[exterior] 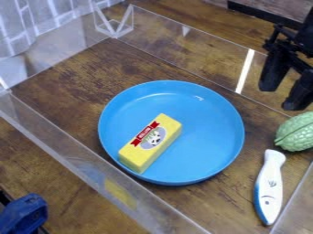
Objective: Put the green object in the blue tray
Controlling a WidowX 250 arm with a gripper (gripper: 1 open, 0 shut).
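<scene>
The green object (295, 132), a pale-green ridged oval, lies on the wooden table at the right edge of the view, just right of the blue tray (210, 102). My black gripper (288, 84) hangs above it, clear of it, with its two fingers spread open and nothing between them. The round blue tray sits in the middle of the table and holds a yellow block (149, 141) with a red label.
A white-and-blue fish-shaped item (268, 186) lies right of the tray, below the green object. Clear plastic walls (73, 137) fence the wooden table on the left and front. A blue object (22, 216) sits outside the wall at bottom left.
</scene>
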